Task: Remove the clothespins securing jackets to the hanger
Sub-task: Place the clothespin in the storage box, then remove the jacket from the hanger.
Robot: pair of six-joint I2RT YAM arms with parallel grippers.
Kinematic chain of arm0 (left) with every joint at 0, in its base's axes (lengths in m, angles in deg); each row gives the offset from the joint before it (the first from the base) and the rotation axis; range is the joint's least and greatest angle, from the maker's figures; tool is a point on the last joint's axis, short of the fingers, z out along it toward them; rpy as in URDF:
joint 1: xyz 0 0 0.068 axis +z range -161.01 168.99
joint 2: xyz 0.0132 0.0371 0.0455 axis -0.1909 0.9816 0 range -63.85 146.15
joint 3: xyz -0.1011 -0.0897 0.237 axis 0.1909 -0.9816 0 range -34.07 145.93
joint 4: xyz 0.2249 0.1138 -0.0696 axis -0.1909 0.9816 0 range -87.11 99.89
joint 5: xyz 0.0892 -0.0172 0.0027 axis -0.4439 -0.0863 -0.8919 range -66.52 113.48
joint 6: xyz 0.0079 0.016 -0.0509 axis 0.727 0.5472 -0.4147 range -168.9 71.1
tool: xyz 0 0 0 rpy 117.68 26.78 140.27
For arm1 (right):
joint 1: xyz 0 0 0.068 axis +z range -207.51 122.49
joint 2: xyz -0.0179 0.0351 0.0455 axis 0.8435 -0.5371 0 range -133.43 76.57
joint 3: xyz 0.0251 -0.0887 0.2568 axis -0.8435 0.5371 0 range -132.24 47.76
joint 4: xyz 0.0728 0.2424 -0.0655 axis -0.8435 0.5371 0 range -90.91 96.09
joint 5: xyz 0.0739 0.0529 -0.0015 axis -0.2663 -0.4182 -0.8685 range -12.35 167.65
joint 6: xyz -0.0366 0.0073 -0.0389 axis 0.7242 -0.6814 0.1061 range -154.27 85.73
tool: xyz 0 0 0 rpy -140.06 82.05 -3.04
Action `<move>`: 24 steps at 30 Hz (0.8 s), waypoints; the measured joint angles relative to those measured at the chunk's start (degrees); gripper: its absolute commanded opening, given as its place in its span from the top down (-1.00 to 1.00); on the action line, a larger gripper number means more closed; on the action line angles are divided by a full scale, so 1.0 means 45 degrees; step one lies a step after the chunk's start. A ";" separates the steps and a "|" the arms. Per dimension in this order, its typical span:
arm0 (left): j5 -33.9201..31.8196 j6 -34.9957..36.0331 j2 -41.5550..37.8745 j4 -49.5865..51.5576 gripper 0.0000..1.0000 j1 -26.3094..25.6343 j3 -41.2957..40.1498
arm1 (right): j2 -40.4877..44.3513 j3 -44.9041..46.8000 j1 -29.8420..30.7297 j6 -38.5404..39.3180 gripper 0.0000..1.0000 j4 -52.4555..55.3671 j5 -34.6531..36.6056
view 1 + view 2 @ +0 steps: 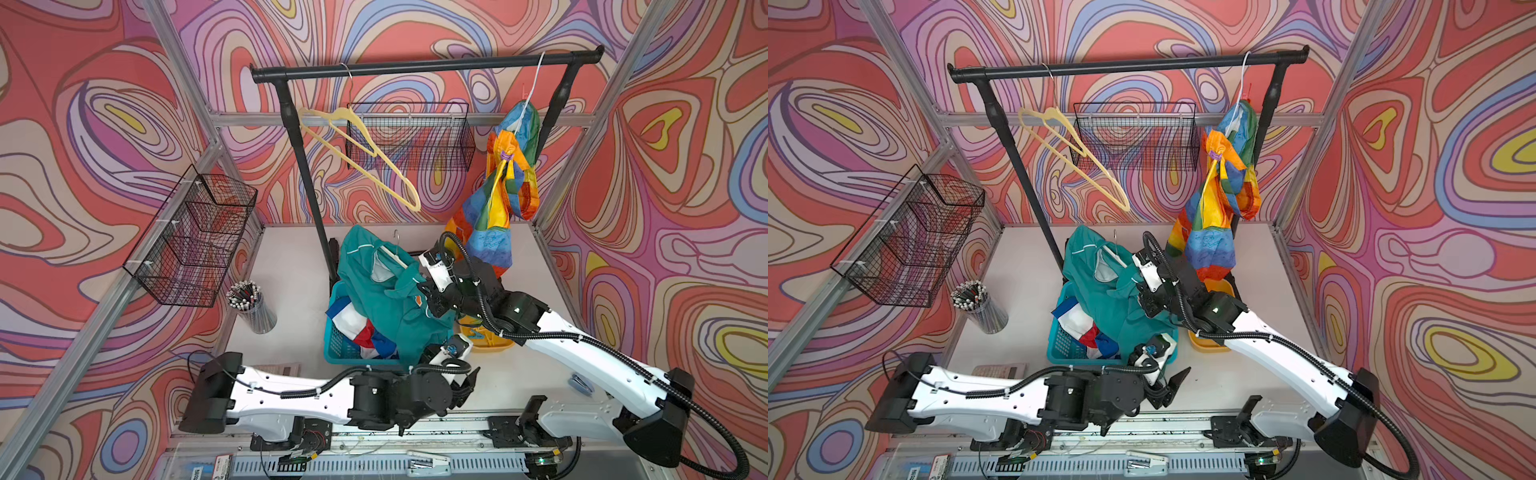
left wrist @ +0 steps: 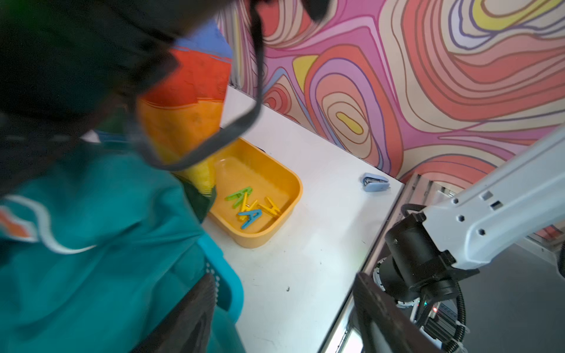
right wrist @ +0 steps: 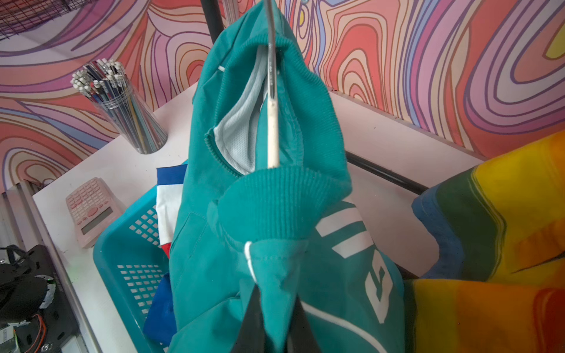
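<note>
My right gripper is shut on a fold of the teal jacket, which hangs off a wooden hanger above the teal basket. The blue, red and white jacket lies in that basket. On the rack, the rainbow jacket hangs with a purple clothespin clipped on it. My left gripper is open beside the teal cloth with nothing between its fingers. Green, blue and yellow clothespins lie in the yellow tray.
A black rack carries a bare yellow hanger. Wire baskets hang on the left and back walls. A pencil cup, a pink calculator and a blue stapler sit on the table.
</note>
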 measured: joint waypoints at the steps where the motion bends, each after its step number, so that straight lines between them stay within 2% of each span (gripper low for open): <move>1: -0.0282 0.0170 -0.0442 0.0073 -0.50 0.0010 -0.0073 | 0.0010 0.0005 -0.0010 0.0000 1.00 -0.0015 -0.0097; 6: -0.1540 0.1171 -0.2710 0.0991 -0.53 0.0695 0.0102 | 0.0194 0.0340 -0.0024 -0.0024 1.00 -0.0180 -0.0631; 12: -0.0777 0.1846 -0.4551 0.2671 -0.55 0.3531 0.0384 | 0.0534 0.0641 -0.0034 -0.0112 1.00 -0.0282 -0.1025; 18: 0.1836 0.2074 -0.4736 0.4070 -0.53 0.6377 0.1428 | 0.0578 0.0646 -0.0034 -0.0238 1.00 -0.0350 -0.1564; 24: 0.5153 0.2220 -0.3361 0.4464 -0.38 0.8709 0.2521 | 0.0578 0.0646 -0.0034 -0.0335 1.00 -0.0379 -0.1933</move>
